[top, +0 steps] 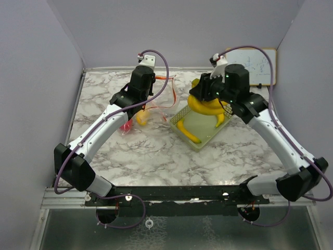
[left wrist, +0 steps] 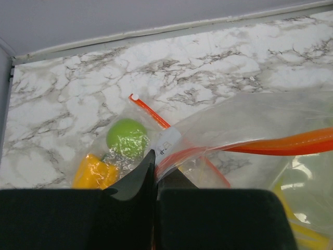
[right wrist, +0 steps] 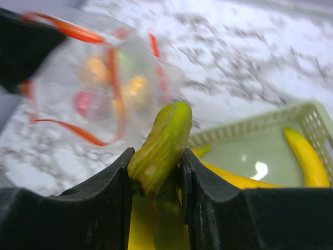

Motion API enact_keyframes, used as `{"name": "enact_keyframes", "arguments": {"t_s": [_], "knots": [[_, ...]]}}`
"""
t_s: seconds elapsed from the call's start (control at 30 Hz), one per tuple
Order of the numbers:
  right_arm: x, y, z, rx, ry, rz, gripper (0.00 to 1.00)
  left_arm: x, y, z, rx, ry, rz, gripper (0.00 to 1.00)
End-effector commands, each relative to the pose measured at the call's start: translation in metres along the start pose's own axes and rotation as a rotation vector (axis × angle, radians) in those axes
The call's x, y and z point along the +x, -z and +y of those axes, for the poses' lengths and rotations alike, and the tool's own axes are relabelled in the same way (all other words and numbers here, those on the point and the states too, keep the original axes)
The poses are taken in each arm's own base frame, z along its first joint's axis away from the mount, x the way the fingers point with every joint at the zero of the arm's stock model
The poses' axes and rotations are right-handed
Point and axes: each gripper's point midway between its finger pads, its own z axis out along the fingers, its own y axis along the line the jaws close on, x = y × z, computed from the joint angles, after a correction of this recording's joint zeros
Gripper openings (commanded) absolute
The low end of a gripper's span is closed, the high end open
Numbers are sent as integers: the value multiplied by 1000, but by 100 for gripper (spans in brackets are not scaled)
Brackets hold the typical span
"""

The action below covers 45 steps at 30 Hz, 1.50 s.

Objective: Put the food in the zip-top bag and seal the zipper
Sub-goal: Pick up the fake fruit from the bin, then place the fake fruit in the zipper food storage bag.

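My right gripper [right wrist: 155, 166] is shut on the greenish stem of a bunch of yellow bananas [right wrist: 161, 148] and holds it above the pale green mesh tray [top: 200, 130]; the bunch [top: 205, 107] hangs under the gripper. Two loose bananas lie in the tray. My left gripper [left wrist: 156, 172] is shut on the rim of the clear zip-top bag [left wrist: 244, 130] with its orange zipper [left wrist: 291, 143], holding the mouth up. A green apple [left wrist: 126, 137] and a yellow piece [left wrist: 93, 172] lie inside the bag. A red-pink fruit [right wrist: 83, 101] shows blurred through the plastic.
A white board [top: 257, 65] leans on the back wall at the right. The marble table [top: 156, 156] is walled on the left, back and right. A loose banana [right wrist: 307, 156] shows at the tray's right side.
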Motion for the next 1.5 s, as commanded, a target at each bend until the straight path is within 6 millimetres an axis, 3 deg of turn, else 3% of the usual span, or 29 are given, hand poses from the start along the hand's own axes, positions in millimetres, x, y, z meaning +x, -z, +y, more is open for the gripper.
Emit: {"name": "enact_keyframes", "arguments": {"t_s": [0.0,0.17,0.23,0.33,0.47,0.77,1.03,1.3,1.47], "knots": [[-69,58,78,-381,62,-223,10,-3,1,-18,80,29,44,0],[-118,117,132,-660,86,-393,11,-9,1,-33,143,76,63,0],[-125,132,146,-764,65,-439,11,-11,2,-39,170,99,65,0],[-131,144,156,-894,20,-483,11,-17,5,-48,214,139,63,0],[-133,153,156,-1046,-54,-499,11,-23,9,-60,270,187,68,0],[-129,165,154,-1330,-185,-510,10,-38,11,-81,416,385,59,0],[-131,149,145,-1369,-258,-521,11,-53,16,-89,493,486,52,0],[-131,135,125,-1411,-399,-538,11,-52,15,-92,529,542,58,0],[-140,136,130,-1415,-349,-529,11,-50,12,-93,527,544,60,0]]}}
